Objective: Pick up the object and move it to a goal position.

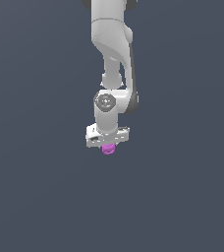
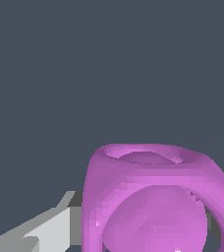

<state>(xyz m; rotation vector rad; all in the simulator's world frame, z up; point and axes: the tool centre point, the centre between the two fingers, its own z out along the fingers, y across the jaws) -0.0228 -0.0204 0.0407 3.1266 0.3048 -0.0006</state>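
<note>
One small magenta ball (image 1: 108, 149) is seen tucked directly beneath the white gripper (image 1: 108, 145), at the very end of the arm (image 1: 112, 49). Its shape is read best in the wrist view, where the ball (image 2: 153, 197) is shown large and close: broad, smooth bands curve round wide openings, a ring-shaped opening is formed at one end, and a rounded inner surface is glimpsed through the biggest gap. A matte, faceted finish is given to the purple, with no gloss. Beside it, one pale grey finger (image 2: 45, 231) is caught edge-on, flat-sided and angular, right up against the ball's band.

In the exterior view the arm is presented as glossy white, rounded segments, hung straight down from the upper edge, with a dark seam along one side and a circular joint cap facing the camera. The wrist is held vertical and the gripper's wide body is set crosswise, slightly tilted. The ball is narrower than that body and peeks out just below it. Only plain dark slate-grey is seen all around.

The jaws appear closed on the ball, pinching it between them.
</note>
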